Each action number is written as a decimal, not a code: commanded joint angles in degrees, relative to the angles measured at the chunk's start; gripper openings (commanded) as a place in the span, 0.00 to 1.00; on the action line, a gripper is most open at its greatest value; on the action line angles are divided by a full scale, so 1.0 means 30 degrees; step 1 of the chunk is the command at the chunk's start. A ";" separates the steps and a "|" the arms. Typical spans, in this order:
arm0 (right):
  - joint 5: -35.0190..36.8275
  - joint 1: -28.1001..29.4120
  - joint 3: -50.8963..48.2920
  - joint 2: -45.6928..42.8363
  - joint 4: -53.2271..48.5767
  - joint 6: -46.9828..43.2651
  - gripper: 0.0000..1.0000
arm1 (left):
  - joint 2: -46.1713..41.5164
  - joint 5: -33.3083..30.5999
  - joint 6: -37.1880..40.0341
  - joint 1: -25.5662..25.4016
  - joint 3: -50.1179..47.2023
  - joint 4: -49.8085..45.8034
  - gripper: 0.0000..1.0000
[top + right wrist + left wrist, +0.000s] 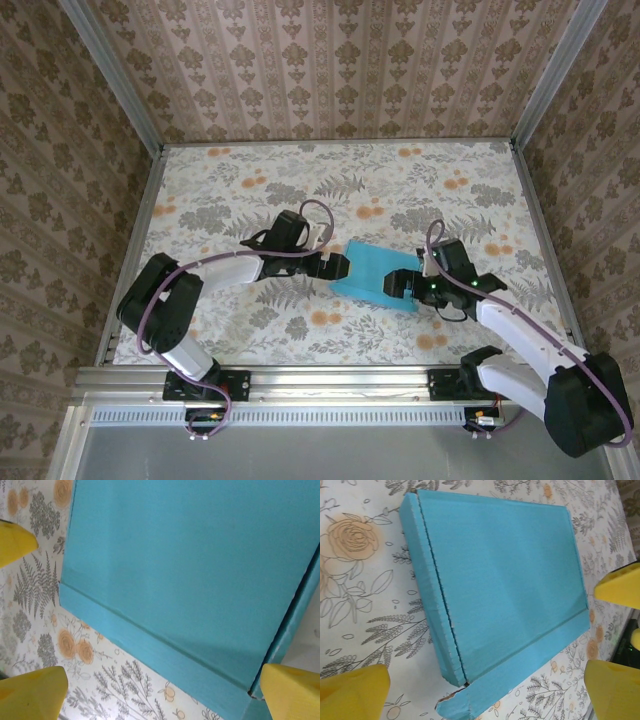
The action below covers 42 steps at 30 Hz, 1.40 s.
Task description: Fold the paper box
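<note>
The paper box (pixel 375 275) lies closed and flat on the flowered table, turquoise side up, between the two arms. In the left wrist view the paper box (pixel 500 575) shows its lid, a folded side wall along the left and a torn-edged tab at the bottom. My left gripper (pixel 338 268) stands open at the box's left end, its yellow fingers (pixel 355 692) wide apart with nothing between them. At the box's right end my right gripper (pixel 398 283) is open too, its fingers (pixel 32 695) straddling the near edge of the paper box (pixel 200 565).
The floral tablecloth (pixel 330 185) covers the table. Patterned walls and a metal frame (pixel 130 230) close it in on three sides. A metal rail (pixel 330 380) runs along the near edge by the arm bases. A yellow fingertip of the other arm (pixel 620 585) shows past the box.
</note>
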 commanded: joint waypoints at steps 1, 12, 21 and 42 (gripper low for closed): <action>-0.1824 -0.0398 -0.0692 -0.0437 0.0801 0.0716 1.00 | 0.0204 0.1052 -0.0130 0.0058 -0.0343 0.2193 1.00; -0.1318 -0.1013 -0.1579 -0.0477 0.1087 0.0983 1.00 | 0.1664 0.0856 0.0133 -0.0370 0.0816 0.1286 1.00; -0.1358 -0.1117 -0.1815 -0.2783 0.0690 0.0938 1.00 | 0.1931 0.0599 0.0450 -0.0806 0.1442 0.0186 1.00; -0.0791 -0.1450 -0.1991 -0.1092 0.1424 0.0852 1.00 | 0.2723 0.1135 0.0555 -0.1161 0.2515 -0.1389 1.00</action>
